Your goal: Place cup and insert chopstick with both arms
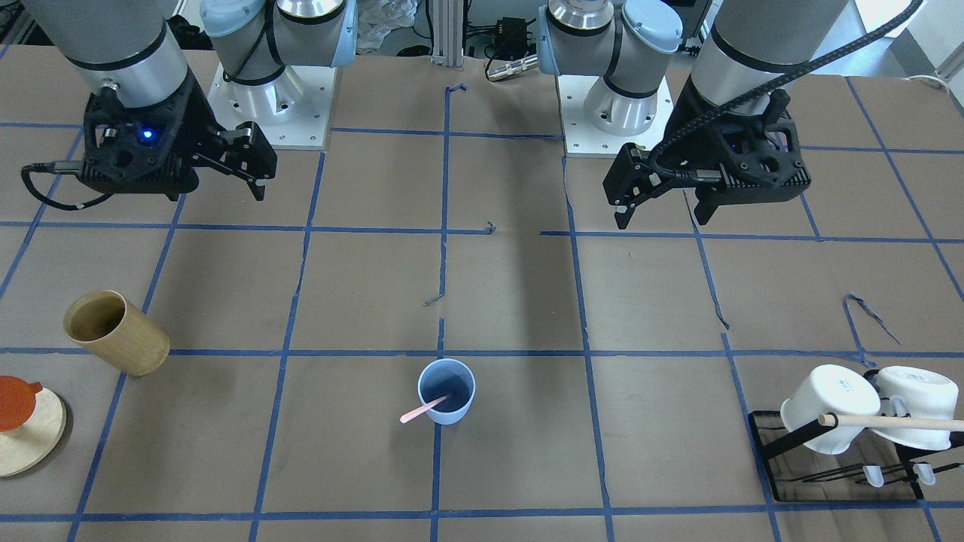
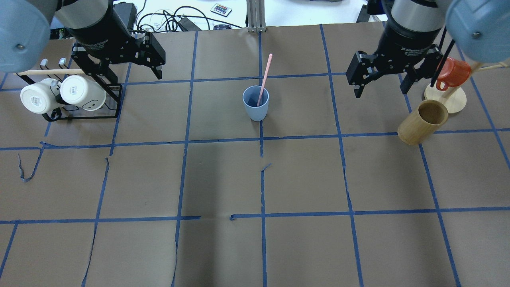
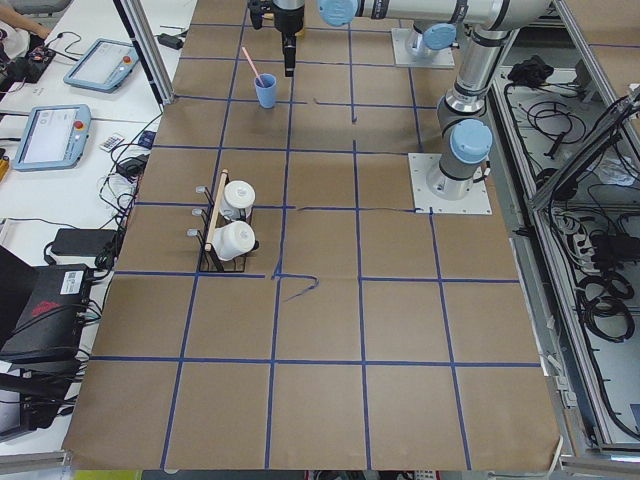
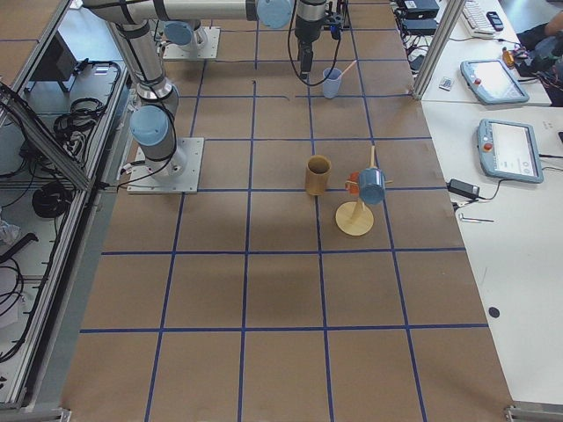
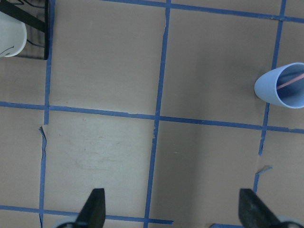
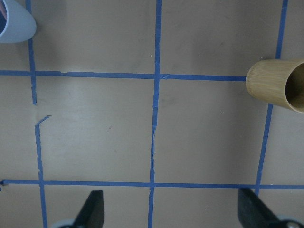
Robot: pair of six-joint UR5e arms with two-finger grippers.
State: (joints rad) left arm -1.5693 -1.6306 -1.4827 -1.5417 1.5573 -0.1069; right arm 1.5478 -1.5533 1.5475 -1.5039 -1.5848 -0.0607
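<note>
The light blue cup (image 1: 446, 391) stands upright on the brown paper near the table's middle, on the operators' side. It also shows in the overhead view (image 2: 255, 104) and in both wrist views (image 5: 282, 85) (image 6: 14, 23). One pale pink chopstick (image 1: 422, 410) leans inside it, its top sticking out over the rim (image 2: 266, 75). My left gripper (image 2: 133, 73) (image 1: 663, 217) is open and empty, raised well off to the cup's side; its fingertips (image 5: 95, 209) stand wide apart. My right gripper (image 2: 381, 89) (image 1: 218, 190) is likewise open, empty and raised on the other side.
A tan bamboo cylinder (image 2: 422, 121) stands by my right gripper, with a red mug (image 2: 452, 73) on a wooden stand behind it. A black rack (image 2: 79, 115) with two white mugs (image 2: 59, 93) and a wooden rod stands under my left arm.
</note>
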